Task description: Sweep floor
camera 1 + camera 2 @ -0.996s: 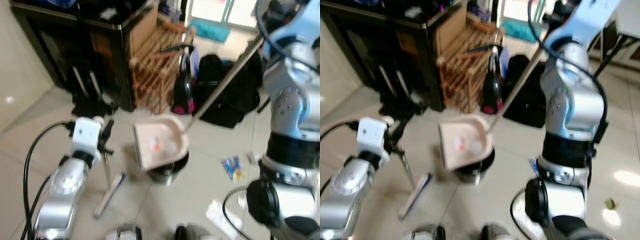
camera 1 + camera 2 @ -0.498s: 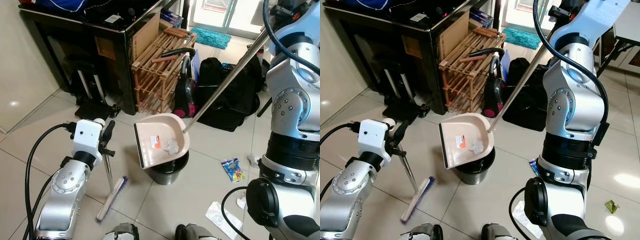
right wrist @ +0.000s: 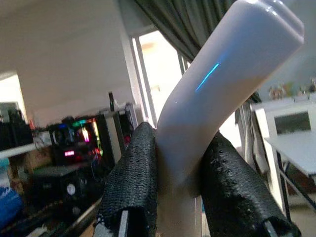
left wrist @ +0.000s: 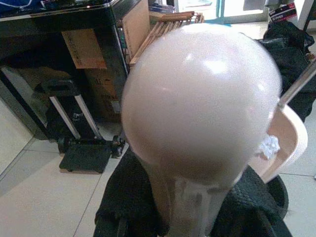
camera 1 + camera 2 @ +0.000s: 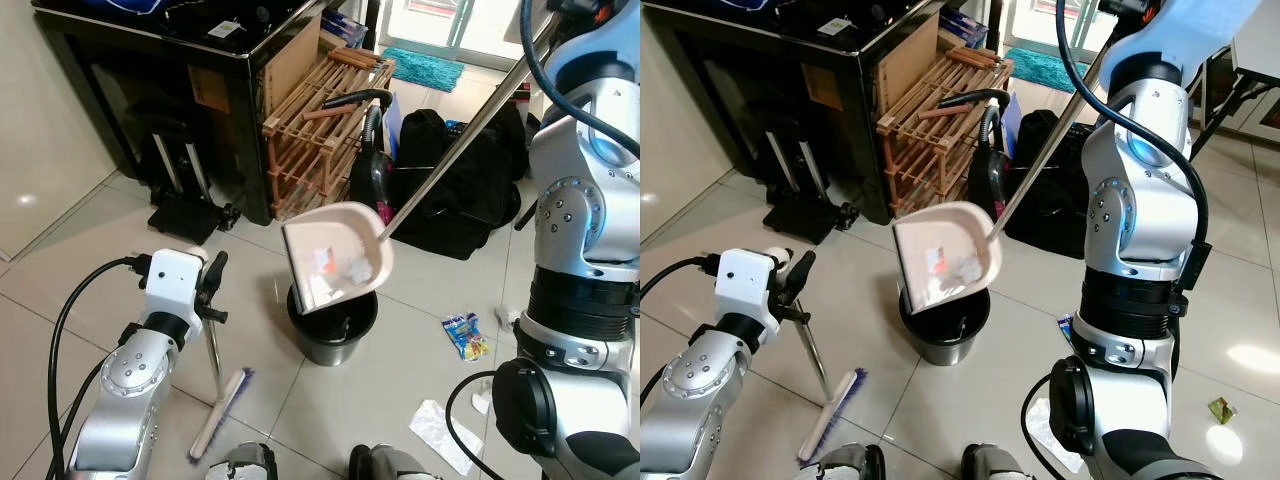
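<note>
Left eye view, centre: the right gripper [image 3: 170, 197] clamps the dustpan [image 5: 338, 265] handle, tilting it over the bin [image 5: 333, 328]; crumpled paper may miss the rim. Lower left, the left gripper [image 4: 185, 217] grips the broom [image 5: 218, 395].

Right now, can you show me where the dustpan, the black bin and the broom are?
dustpan [image 5: 335, 262], left eye view, inside of its tray.
black bin [image 5: 332, 341], left eye view, front wall.
broom [image 5: 221, 411], left eye view, brush head.
</note>
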Robot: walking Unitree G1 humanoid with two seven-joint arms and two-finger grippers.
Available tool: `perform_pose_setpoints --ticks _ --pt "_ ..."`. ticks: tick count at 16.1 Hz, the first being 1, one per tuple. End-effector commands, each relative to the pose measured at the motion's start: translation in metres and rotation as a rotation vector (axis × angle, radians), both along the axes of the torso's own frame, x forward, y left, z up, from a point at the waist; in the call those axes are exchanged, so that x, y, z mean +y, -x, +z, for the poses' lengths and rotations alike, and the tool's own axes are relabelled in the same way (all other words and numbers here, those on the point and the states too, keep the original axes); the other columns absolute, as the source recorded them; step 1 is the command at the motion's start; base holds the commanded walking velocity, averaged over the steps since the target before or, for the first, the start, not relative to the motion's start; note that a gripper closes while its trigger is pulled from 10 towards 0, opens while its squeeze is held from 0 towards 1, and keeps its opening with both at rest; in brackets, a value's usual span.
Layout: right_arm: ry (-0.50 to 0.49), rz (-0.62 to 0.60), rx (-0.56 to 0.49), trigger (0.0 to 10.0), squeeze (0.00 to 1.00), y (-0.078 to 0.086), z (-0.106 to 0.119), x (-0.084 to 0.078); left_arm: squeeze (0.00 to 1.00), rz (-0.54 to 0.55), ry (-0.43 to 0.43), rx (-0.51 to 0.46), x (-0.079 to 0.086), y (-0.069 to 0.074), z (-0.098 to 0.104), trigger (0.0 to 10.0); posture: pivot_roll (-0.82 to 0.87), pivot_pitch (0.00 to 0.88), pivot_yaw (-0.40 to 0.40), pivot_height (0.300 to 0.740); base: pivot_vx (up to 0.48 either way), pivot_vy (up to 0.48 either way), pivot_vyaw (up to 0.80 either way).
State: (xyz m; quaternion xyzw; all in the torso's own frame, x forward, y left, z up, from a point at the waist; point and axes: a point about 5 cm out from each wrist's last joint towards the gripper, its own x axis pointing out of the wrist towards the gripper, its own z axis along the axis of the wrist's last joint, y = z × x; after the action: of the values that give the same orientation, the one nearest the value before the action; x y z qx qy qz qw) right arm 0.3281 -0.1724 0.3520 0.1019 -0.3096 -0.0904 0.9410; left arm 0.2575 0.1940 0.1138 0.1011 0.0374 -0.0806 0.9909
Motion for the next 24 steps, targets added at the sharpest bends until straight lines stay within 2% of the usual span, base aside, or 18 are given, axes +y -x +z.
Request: perform_pose_setpoints --ticks 1,4,6,10,16,21,24 --pt "0.005 -0.019 -0.072 10.0 0.0 0.006 0.007 -0.004 0.0 -0.003 -0.016 -0.036 0.0 0.001 0.008 10.0 -0.01 0.114 -0.043 0.74 0.0 0.0 0.0" --pt "0.021 -0.031 -0.145 10.0 0.0 0.012 0.007 -0.003 0.0 -0.001 -0.02 -0.044 0.0 -0.001 0.01 10.0 -0.01 0.12 -0.04 0.74 0.0 0.0 0.0" --pt "0.079 -0.03 -0.231 10.0 0.0 0.019 0.009 0.005 0.0 0.009 -0.021 -0.046 0.002 -0.002 0.011 10.0 -0.01 0.119 -0.036 0.74 0.0 0.0 0.0" --pt "0.147 -0.004 -0.313 10.0 0.0 0.024 0.008 0.016 0.0 -0.001 -0.027 -0.045 0.002 -0.001 0.011 10.0 -0.01 0.12 -0.03 0.74 0.0 0.0 0.0" --pt "0.218 0.089 -0.429 10.0 0.0 0.029 0.001 0.046 0.0 0.009 -0.04 -0.047 0.006 -0.001 0.012 10.0 0.0 0.12 -0.034 0.74 0.0 0.0 0.0" --pt "0.312 0.184 -0.475 10.0 0.0 0.028 -0.005 0.073 0.0 0.011 -0.045 -0.048 0.006 0.0 0.012 10.0 0.01 0.124 -0.043 0.74 0.0 0.0 0.0" --pt "0.362 0.193 -0.504 10.0 0.0 0.028 -0.007 0.081 0.0 0.012 -0.049 -0.046 0.007 0.001 0.012 10.0 0.01 0.132 -0.044 0.74 0.0 0.0 0.0"
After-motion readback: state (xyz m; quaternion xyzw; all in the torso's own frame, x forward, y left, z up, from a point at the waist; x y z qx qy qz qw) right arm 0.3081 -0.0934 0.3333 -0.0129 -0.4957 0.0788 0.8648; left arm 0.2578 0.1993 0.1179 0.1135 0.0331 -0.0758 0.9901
